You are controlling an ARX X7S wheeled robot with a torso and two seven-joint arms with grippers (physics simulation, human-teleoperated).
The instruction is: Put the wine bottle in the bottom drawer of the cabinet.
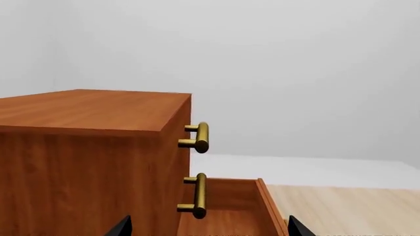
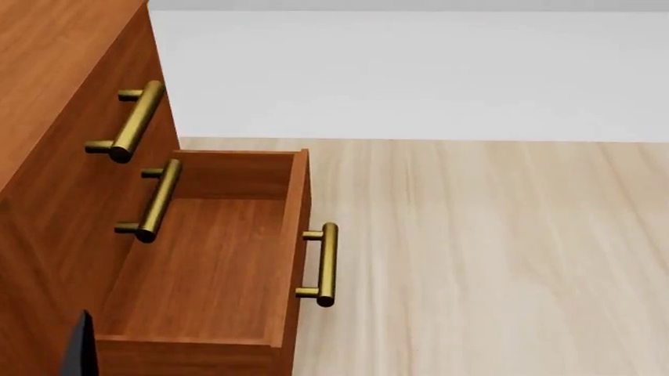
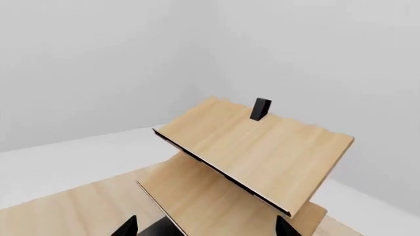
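The cabinet (image 2: pixel 52 94), a reddish-brown wooden chest, fills the left of the head view, standing on a pale wood floor (image 2: pixel 491 258) that runs back to a white wall. Its bottom drawer (image 2: pixel 209 266) is pulled well out and its shallow box lies bare inside, with a brass bar handle (image 2: pixel 326 265) on its front; the two upper drawer fronts are closed, each with a like handle. The right wrist view faces a pale wooden rack (image 3: pixel 256 147) with slanted boards, on which a small black piece shows. The left gripper (image 1: pixel 206 228) shows only two dark fingertips at the edge of its own view, wide apart and holding nothing, aimed toward the cabinet's side and the open drawer. The right gripper (image 3: pixel 206 228) likewise shows two dark tips spread apart and empty, pointing at the rack. The wine bottle is in none of the three views, so its place cannot be told. Being glass, it is likely rigid, fairly heavy, smooth and breakable; a hold around the broad body, rather than the slim neck, would probably keep it steadiest, and the shallow drawer suggests laying it down gently.
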